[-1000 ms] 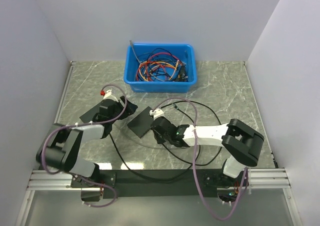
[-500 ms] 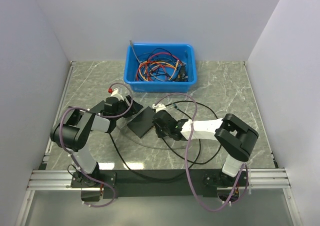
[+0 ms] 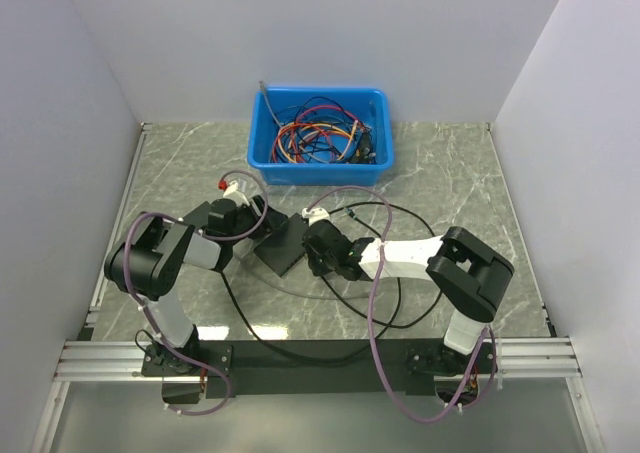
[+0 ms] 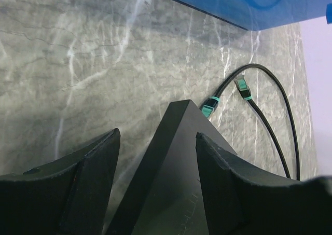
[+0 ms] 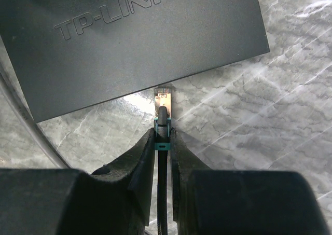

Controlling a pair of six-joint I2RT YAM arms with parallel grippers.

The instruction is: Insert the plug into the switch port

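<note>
On the table (image 3: 450, 173), middle, the switch (image 3: 283, 245) lies flat: a light box, likely to slide if pushed. Left fingers (image 4: 88, 178) stand wide astride its corner, not clamping. Right fingers (image 5: 142, 160) pinch the plug (image 5: 164, 96) at its teal boot, the right hold, with the tip at the switch's edge. The plug is small and rigid, and its latch is probably fragile. A loose cable (image 4: 270, 105) lies just right of the switch; the bin (image 3: 262, 158) is far, well apart.

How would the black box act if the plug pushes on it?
It would probably slide: the switch lies flat on a smooth table. Low and wide, it likely won't tip. The left gripper straddling its corner may steady it.
</note>
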